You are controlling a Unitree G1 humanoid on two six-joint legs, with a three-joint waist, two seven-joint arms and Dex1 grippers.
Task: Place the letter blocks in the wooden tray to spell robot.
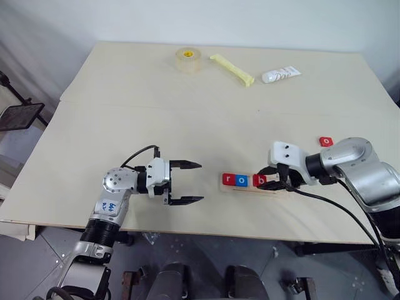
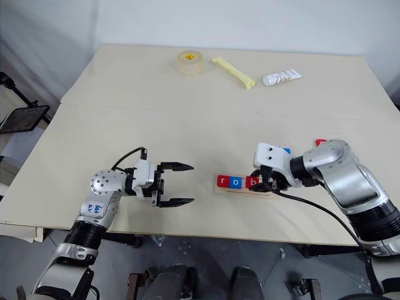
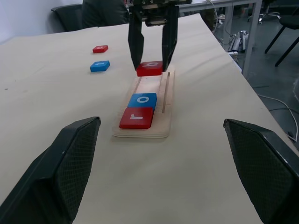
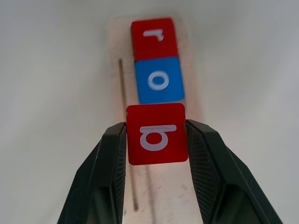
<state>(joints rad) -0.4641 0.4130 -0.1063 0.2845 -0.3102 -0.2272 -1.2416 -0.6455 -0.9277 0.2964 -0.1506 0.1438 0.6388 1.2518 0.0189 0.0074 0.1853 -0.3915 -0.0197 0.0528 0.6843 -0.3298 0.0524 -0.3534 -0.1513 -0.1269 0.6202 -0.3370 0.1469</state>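
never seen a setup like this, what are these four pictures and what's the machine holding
It is a two-armed robot at a table. Two pictures look down from its head; the other two come from cameras on its wrists. The right gripper has its jaws shut on the red b block, held over the wooden tray just past the red r block and blue o block. The left gripper is open, holding nothing. Two more blocks lie loose; tape, a yellow stick and a tube sit at the far edge.

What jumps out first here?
The right gripper is shut on the red b block over the wooden tray, just past the red r block and blue o block. The left gripper is open beside the tray's r end. Two more blocks lie on the table.
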